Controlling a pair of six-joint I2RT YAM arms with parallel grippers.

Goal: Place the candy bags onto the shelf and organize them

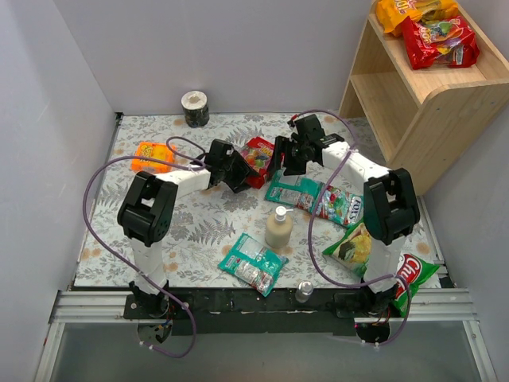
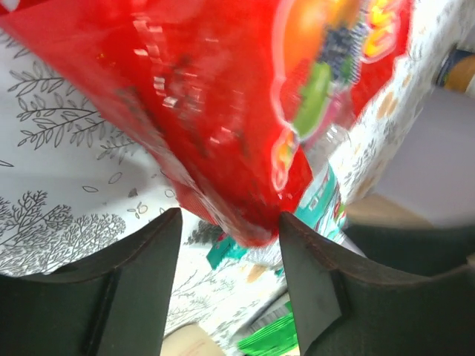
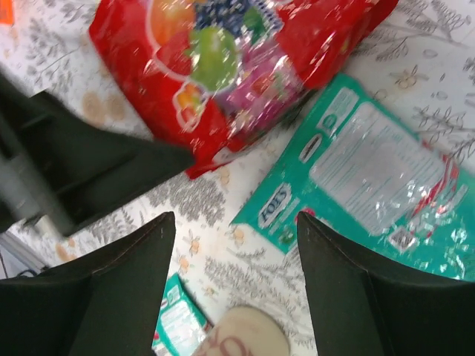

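Observation:
A red candy bag [image 1: 258,153] with fruit-candy pictures lies on the table between both grippers. My left gripper [image 1: 245,175] is open at the bag's left edge. In the left wrist view the red bag's [image 2: 223,96] corner hangs between the spread jaws of the left gripper [image 2: 230,216]. My right gripper [image 1: 281,165] is open and empty just right of the bag. The right wrist view shows the right gripper [image 3: 236,219] over bare table, with the red bag [image 3: 223,67] and a teal-and-white bag [image 3: 371,178] ahead. Teal bags lie at centre [image 1: 291,191], right [image 1: 342,205] and front [image 1: 253,264]. The wooden shelf [image 1: 398,103] holds an orange-yellow bag [image 1: 413,11] and a red bag [image 1: 439,41] on top.
A cream pump bottle [image 1: 278,229] stands mid-table, and a small clear bottle [image 1: 304,290] at the front edge. Green chip bags [image 1: 355,247] lie at the front right. A small orange packet [image 1: 153,156] lies at the left, and a tape roll [image 1: 195,108] at the back wall.

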